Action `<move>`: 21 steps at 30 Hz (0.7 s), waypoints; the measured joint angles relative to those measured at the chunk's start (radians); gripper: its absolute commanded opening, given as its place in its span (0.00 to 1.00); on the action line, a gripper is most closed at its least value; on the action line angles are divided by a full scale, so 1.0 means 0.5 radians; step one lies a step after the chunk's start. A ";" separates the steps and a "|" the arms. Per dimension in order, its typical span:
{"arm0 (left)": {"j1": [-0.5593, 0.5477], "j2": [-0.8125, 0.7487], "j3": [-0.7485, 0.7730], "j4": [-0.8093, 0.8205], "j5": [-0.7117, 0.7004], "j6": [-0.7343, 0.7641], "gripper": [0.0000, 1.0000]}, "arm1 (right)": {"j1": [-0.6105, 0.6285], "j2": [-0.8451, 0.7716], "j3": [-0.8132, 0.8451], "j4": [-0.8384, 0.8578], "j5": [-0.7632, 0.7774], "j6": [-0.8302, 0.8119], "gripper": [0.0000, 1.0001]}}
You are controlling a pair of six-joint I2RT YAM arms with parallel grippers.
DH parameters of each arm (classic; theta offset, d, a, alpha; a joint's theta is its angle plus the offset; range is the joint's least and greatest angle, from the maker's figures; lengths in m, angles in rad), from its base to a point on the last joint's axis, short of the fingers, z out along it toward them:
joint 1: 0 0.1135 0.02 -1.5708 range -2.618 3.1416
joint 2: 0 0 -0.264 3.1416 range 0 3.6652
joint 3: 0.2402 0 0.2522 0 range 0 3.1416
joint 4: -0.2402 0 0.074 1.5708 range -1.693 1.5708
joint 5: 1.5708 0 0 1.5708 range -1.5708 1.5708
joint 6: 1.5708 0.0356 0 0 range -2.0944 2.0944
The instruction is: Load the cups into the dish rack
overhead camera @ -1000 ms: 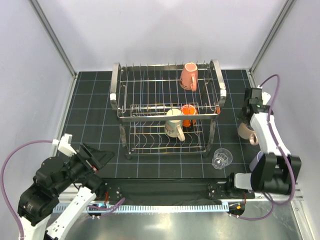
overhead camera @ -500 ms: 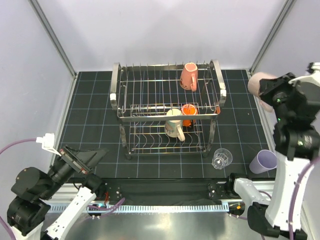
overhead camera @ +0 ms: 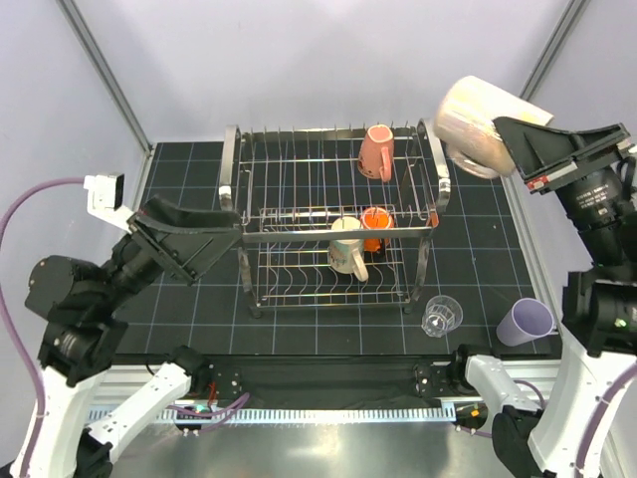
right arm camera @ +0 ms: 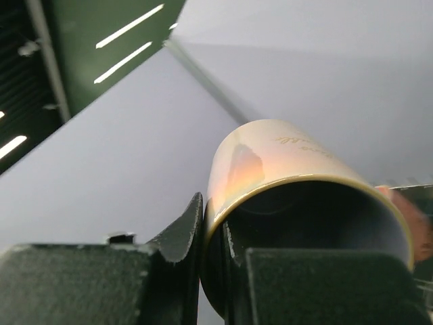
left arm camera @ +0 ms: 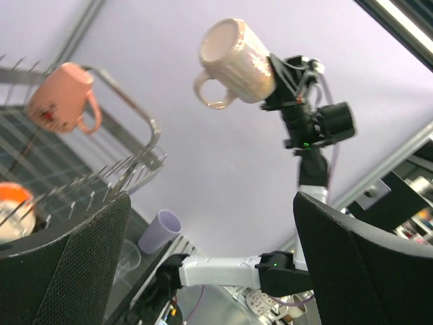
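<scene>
Six cups, overhead view: three already sit in the rack (overhead camera: 231,169). The salmon mug (overhead camera: 376,151) is on the top tier, and the cream mug (overhead camera: 346,247) and orange cup (overhead camera: 375,229) are on the lower one.
Overhead, beige mug (overhead camera: 476,124): a second ago it sat low at the right edge of the tabletop (overhead camera: 189,189). Now it hangs high in the air, tipped over, up beside the rack's right end.
Overhead, right fingers (overhead camera: 518,144): clenched on that mug's rim.
Overhead, left fingers (overhead camera: 189,249): spread wide with nothing in them, left of the rack. They have opened further as the left arm rose from near its base.
Overhead, cups waiting: the glass tumbler (overhead camera: 441,315) and lavender tumbler (overhead camera: 525,322) stand on the tabletop, right of the rack's front. The lavender one came into sight once the right arm lifted.
Left wrist view, left fingers (left arm camera: 74,271): the two pads are far apart with only air between them.
Left wrist view, background: the beige mug (left arm camera: 233,61) is held aloft, handle hanging down. The salmon mug (left arm camera: 61,105) sits on the rack (left arm camera: 142,132) wires, with the lavender tumbler (left arm camera: 159,227) below.
Right wrist view, grip: the right fingers (right arm camera: 179,233) pinch the wall of the beige mug (right arm camera: 298,156), one outside and one inside the dark mouth.
Meaning for the task: the fourth cup looks picked and in transit, and it probably needs lowering onto a free part of the rack. Two tumblers would then remain.
</scene>
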 measured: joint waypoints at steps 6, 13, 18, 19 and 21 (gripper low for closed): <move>0.000 0.231 -0.141 0.726 0.200 -0.072 0.99 | 0.003 -0.016 -0.442 0.863 -0.372 0.948 0.04; -0.110 0.576 -0.077 1.092 0.394 0.117 1.00 | 0.157 0.091 -0.507 1.333 -0.577 1.562 0.04; -0.372 0.698 -0.074 1.121 0.395 0.369 1.00 | 0.476 0.087 -0.581 1.447 -0.641 1.675 0.04; -0.433 0.710 -0.073 1.114 0.368 0.449 1.00 | 0.555 0.087 -0.596 1.448 -0.642 1.674 0.04; -0.569 0.732 -0.071 1.092 0.307 0.579 1.00 | 0.696 0.087 -0.602 1.418 -0.642 1.648 0.04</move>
